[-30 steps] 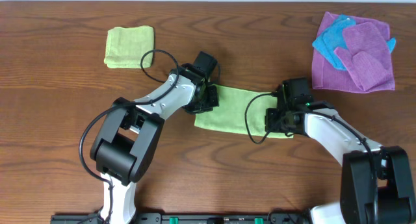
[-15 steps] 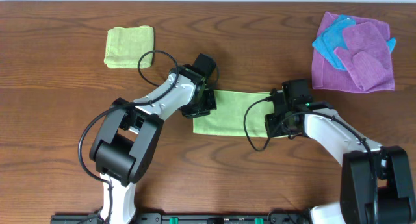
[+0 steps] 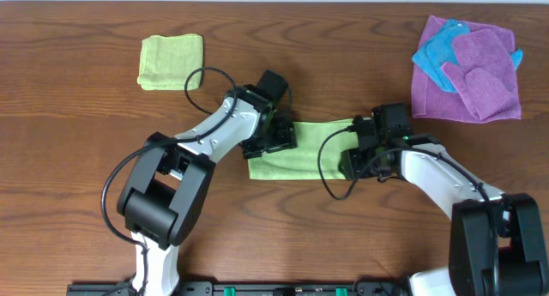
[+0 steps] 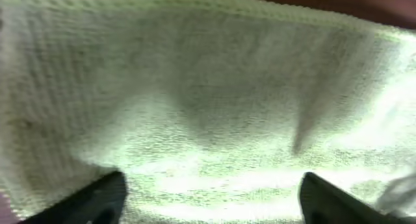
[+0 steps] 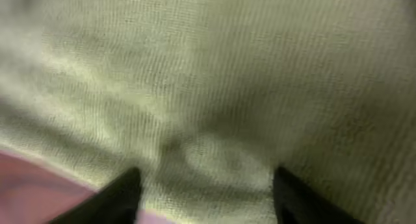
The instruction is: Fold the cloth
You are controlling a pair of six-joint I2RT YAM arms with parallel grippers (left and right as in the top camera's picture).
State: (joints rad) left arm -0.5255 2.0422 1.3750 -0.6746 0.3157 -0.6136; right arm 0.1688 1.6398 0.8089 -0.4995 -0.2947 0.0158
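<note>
The yellow-green cloth point(image 3: 310, 149) lies mid-table as a folded, roughly horizontal strip. My left gripper point(image 3: 280, 135) sits over its left end. My right gripper point(image 3: 357, 158) sits over its right end. In the left wrist view the cloth point(image 4: 208, 100) fills the frame, and the left gripper point(image 4: 208, 199) stands open, its dark fingertips point(image 4: 97, 199) wide apart just above the fabric. The right wrist view shows the cloth point(image 5: 214, 81) beneath my open right gripper point(image 5: 208, 195), with a sliver of table at the lower left. Neither gripper pinches any fabric.
A paler green folded wad point(image 3: 171, 62) rests at the back left. At the back right lies a purple cloth point(image 3: 480, 81) with a blue cloth point(image 3: 440, 52) on top. Bare wooden table point(image 3: 86, 159) surrounds the arms.
Both grippers were shut on the cloth's ends and have now opened, letting go. The strip has shifted slightly left and lies more level, with the arms drawn a little closer together.
</note>
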